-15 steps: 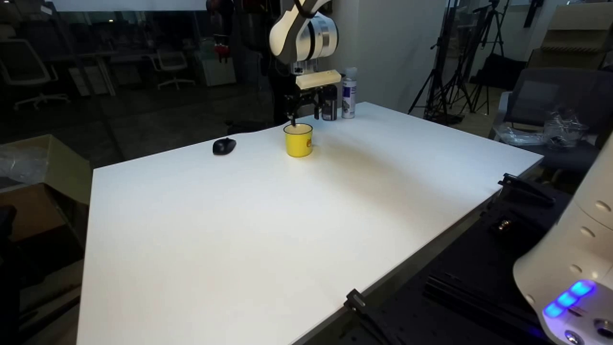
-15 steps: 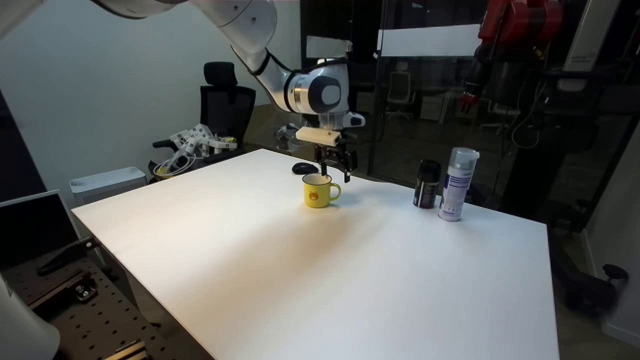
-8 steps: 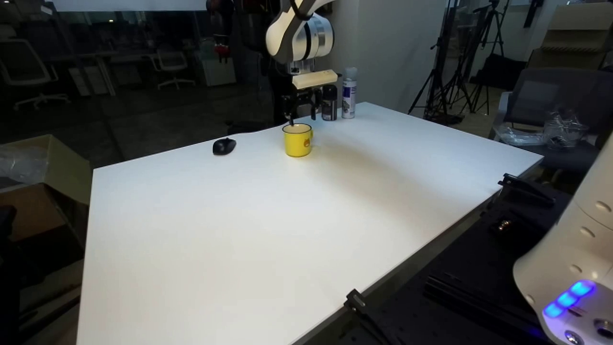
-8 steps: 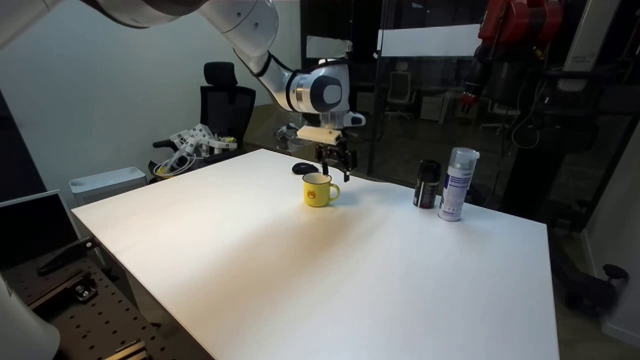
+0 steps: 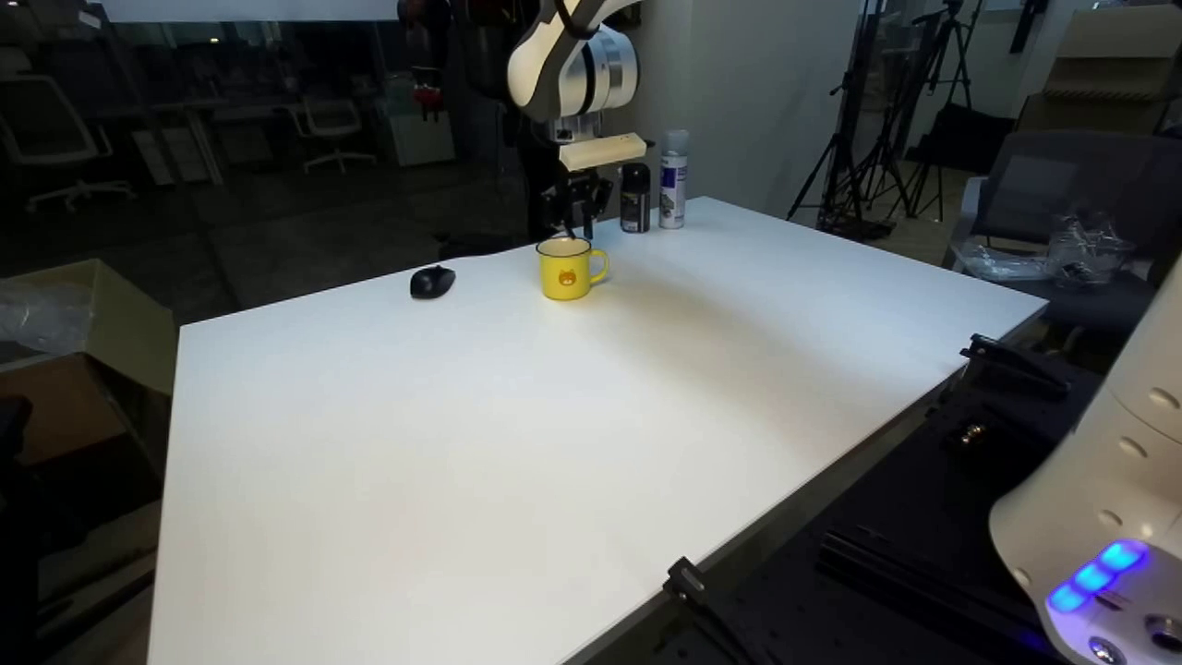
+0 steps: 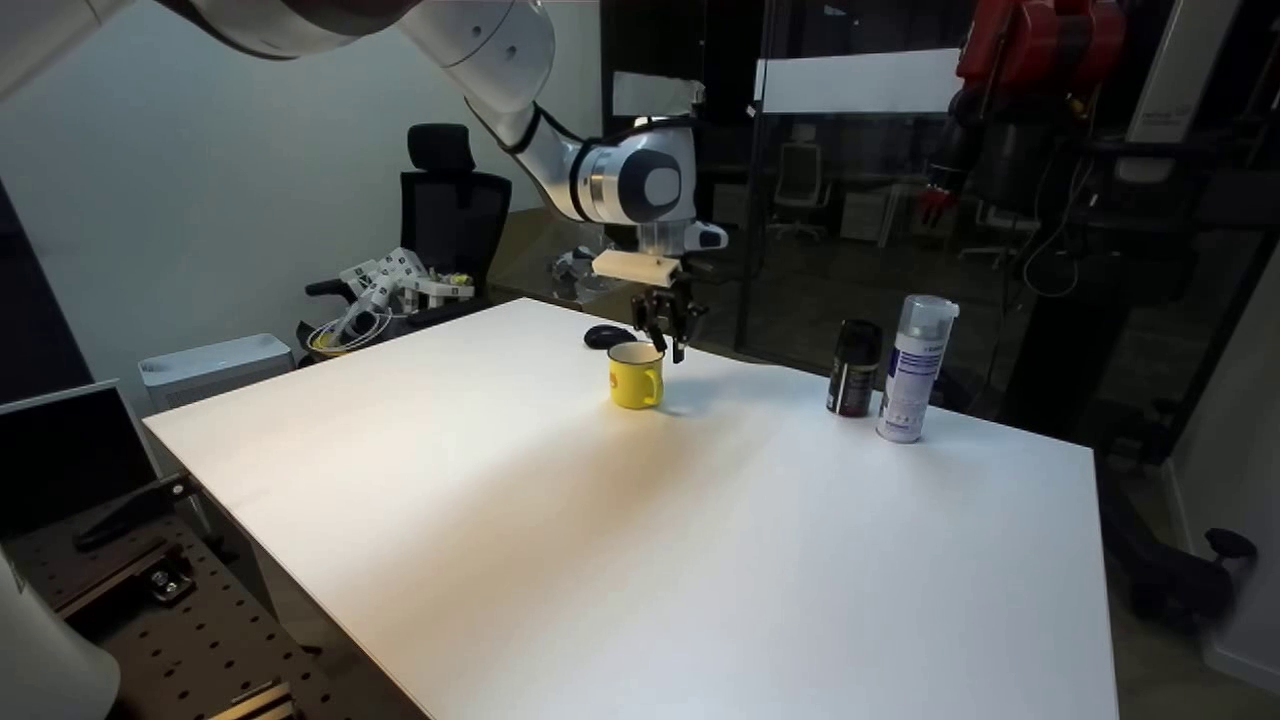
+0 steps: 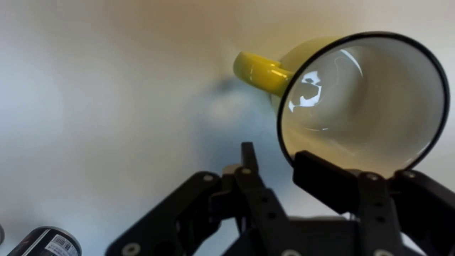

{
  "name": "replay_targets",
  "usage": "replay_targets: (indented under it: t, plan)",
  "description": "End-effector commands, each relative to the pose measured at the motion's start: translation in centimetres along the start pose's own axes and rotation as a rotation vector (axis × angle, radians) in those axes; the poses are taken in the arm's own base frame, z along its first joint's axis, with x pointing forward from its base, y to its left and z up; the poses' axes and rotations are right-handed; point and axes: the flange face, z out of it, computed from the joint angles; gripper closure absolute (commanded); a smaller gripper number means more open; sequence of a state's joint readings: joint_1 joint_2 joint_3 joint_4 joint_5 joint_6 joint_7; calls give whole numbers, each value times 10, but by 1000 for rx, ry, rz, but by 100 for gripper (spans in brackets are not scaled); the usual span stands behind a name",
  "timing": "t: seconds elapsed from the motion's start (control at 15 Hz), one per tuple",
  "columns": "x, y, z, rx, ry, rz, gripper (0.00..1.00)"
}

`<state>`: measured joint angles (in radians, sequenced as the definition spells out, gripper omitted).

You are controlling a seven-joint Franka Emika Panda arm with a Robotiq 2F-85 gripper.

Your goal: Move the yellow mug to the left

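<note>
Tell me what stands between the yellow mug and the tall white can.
A shorter dark can stands between the yellow mug and the tall white can, much nearer the white can; this shows in both exterior views.

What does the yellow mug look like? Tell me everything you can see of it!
The yellow mug is short and round, glossy yellow outside and pale and shiny inside, maybe enamel or ceramic. It has a dark rim, one yellow handle and a little animal face on its side. It stands upright on the white table, apart from the black mouse. The gripper has one finger across the rim in the wrist view; I can't tell whether it touches.
</note>
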<state>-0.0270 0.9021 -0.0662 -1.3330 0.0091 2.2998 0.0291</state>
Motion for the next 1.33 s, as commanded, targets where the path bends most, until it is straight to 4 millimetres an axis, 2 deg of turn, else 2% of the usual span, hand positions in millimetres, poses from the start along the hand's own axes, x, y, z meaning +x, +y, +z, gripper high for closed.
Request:
replay_targets:
  t: [0.0,0.13,0.4,0.47,0.53,1.07,1.27]
  plan:
    - [2,-9,7,-19,-17,-4,95]
    - [1,-14,10,-19,-23,-20,100]
    - [-1,-18,10,-21,-26,-45,99]
    - [-2,-19,8,-22,-23,-51,91]
    - [-3,-20,7,-21,-22,-53,72]
    - [-12,-44,-11,-2,27,-96,19]
    - [-16,-48,-12,12,20,-115,1]
